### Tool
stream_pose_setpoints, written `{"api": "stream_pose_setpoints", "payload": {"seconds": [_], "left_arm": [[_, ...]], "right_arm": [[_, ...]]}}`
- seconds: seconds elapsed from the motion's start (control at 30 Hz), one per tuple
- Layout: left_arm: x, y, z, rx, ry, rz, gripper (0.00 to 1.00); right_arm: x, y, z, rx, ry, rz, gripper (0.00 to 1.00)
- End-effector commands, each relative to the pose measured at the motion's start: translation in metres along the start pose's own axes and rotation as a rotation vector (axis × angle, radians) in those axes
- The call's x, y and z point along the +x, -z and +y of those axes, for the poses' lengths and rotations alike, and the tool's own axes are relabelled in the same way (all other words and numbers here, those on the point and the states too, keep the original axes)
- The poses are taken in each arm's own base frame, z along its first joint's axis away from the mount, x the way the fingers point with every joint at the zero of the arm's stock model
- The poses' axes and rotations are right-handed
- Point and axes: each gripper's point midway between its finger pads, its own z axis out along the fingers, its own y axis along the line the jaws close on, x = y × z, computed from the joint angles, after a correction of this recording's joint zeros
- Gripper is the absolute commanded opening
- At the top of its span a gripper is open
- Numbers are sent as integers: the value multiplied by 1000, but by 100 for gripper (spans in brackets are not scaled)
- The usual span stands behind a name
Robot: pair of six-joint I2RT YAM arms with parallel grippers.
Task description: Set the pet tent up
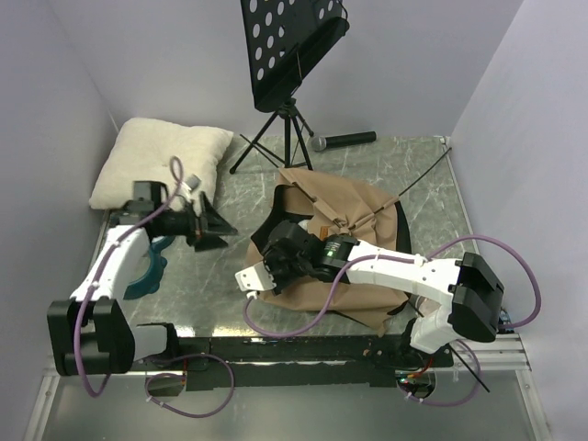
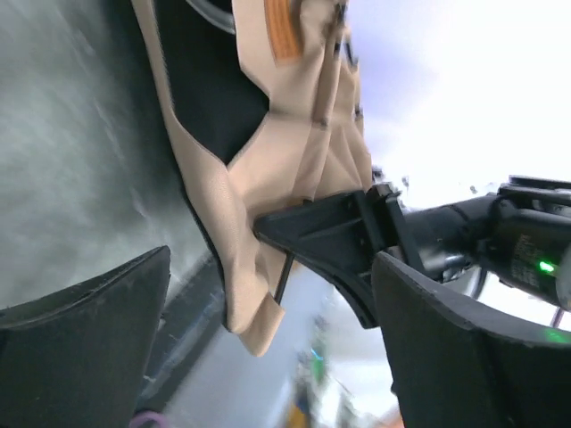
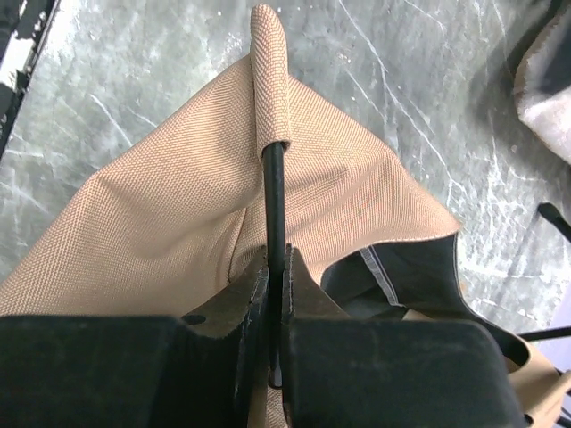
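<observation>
Right claw (image 3: 276,272) tight on pet tent (image 3: 161,209)

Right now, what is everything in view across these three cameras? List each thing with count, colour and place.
pet tent: one, tan-brown with black lining, crumpled centre-right on the table
tent poles: two, black, emerging from tan sleeves
pillow: one, cream, far left corner
music stand: one, black, perforated, on a tripod at the far edge
microphone: one, black with grey head, lying behind the tent
teal object: one, beside the left arm, unidentifiable
table: one, grey marbled
cables: two, purple, one along each arm
left gripper: black, open, left of the tent, holding nothing
right gripper: black, shut on a tent pole
</observation>
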Motion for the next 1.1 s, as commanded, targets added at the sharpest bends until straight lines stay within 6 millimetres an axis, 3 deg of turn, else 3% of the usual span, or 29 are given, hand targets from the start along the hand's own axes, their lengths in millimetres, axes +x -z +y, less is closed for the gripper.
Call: {"api": "stream_pose_setpoints", "payload": {"seconds": [0.0, 0.1, 0.17, 0.2, 0.33, 0.5, 0.7, 0.77, 0.87, 1.0, 1.07], "left_arm": [[-25, 42, -24, -34, -326, -116, 88], [-24, 52, -18, -84, -550, -68, 71], [-17, 53, -5, -126, -594, -1, 56], [-16, 52, -1, -143, -594, 20, 55], [-11, 34, 12, -194, -579, 96, 60], [16, -3, 7, -142, -602, 227, 70], [21, -28, 24, -168, -500, 256, 61], [21, -27, 12, -115, -521, 279, 61], [16, -5, -15, -2, -590, 202, 65], [-12, 22, -8, -36, -608, 54, 68], [-14, 26, 1, -63, -646, 76, 68]], "right_arm": [[-27, 1, -16, 39, -17, -93, 0], [-30, 0, -17, 39, -13, -108, 0], [-33, 0, -19, 45, -10, -117, 0], [-34, 0, -20, 49, -8, -117, 0], [-41, 0, -25, 65, 2, -131, 0], [-49, -4, -28, 63, 5, -137, 0], [-58, -9, -33, 76, -8, -144, 0], [-58, -10, -33, 73, -16, -134, 0], [-55, -11, -34, 88, -29, -132, 0], [-50, -11, -27, 99, -23, -140, 11], [-43, -13, -23, 86, -31, -117, 15]]}}
